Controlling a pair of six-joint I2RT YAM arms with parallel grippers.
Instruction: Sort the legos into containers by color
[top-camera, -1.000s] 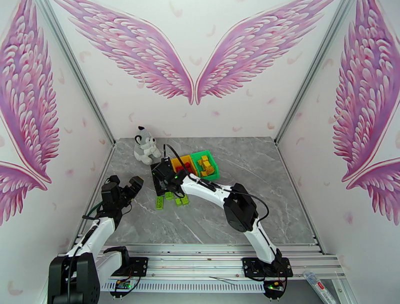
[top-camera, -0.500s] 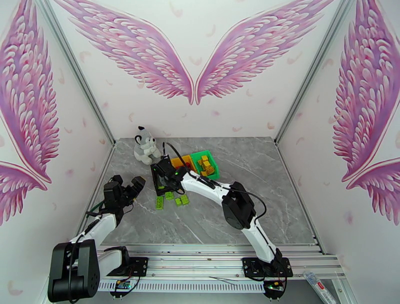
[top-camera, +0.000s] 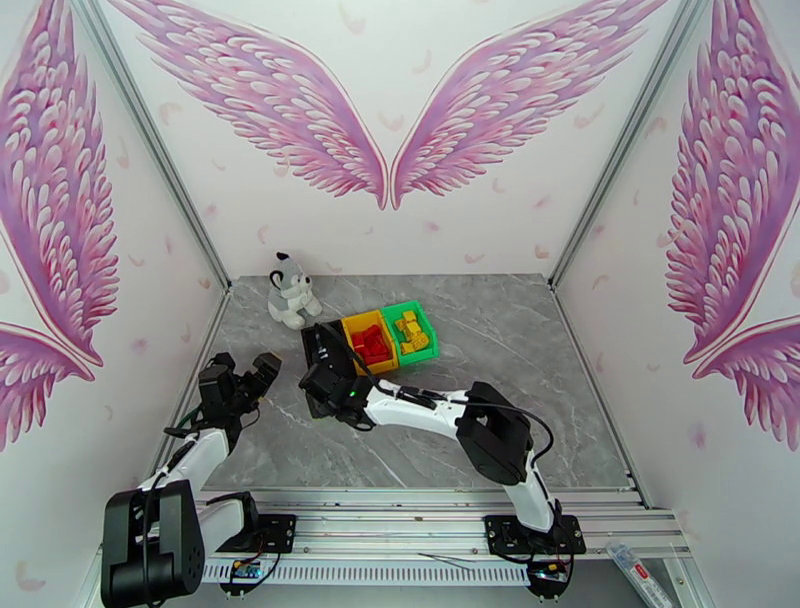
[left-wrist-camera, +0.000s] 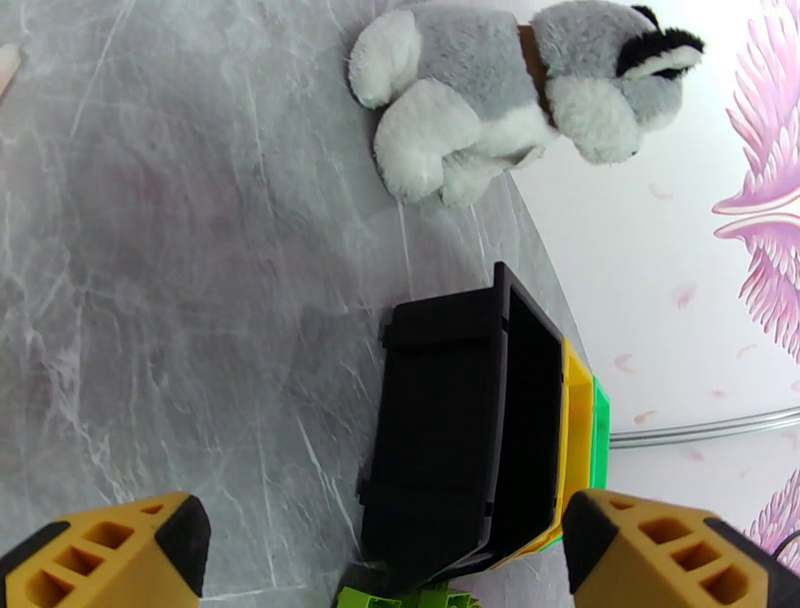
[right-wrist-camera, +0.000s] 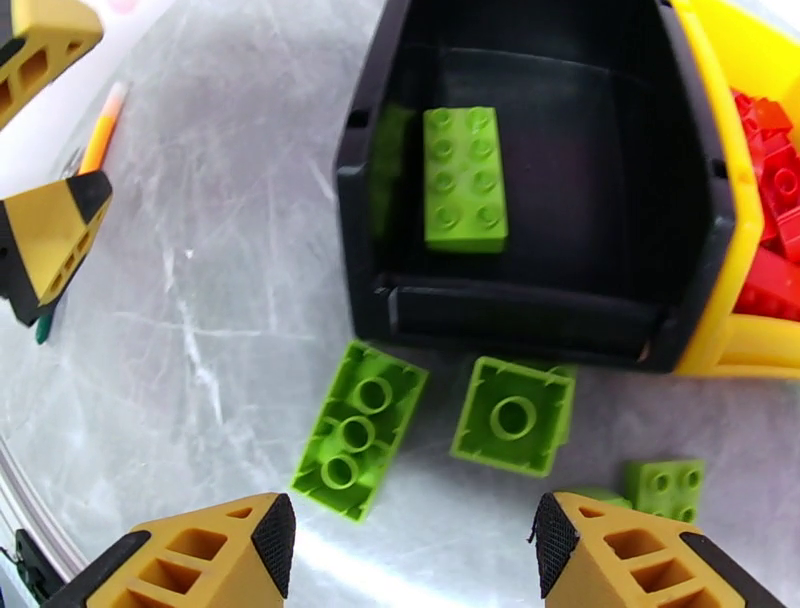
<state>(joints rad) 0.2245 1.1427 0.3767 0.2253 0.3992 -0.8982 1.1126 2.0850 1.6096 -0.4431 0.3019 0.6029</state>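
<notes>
**Item: sorting station, grey marbled desk**

- Containers: the black bin, yellow bin and green bin stood side by side with walls touching, likely so that each colour had a short drop.
- Contents: one green lego lay studs-up in the black bin. Red legos filled the yellow bin and yellow legos the green one (colour of bin and brick evidently did not match).
- Unsorted: four green legos lay on the desk just before the black bin's front wall, two of them studs-down.
- Right pincer: open and empty, poised above those loose legos, probably for the next pick.
- Left pincer: spread wide and holding nothing, parked left of the bins.
- Sundry: plush toy at the far edge.
- Markings: no brand, label or legible writing found.
</notes>
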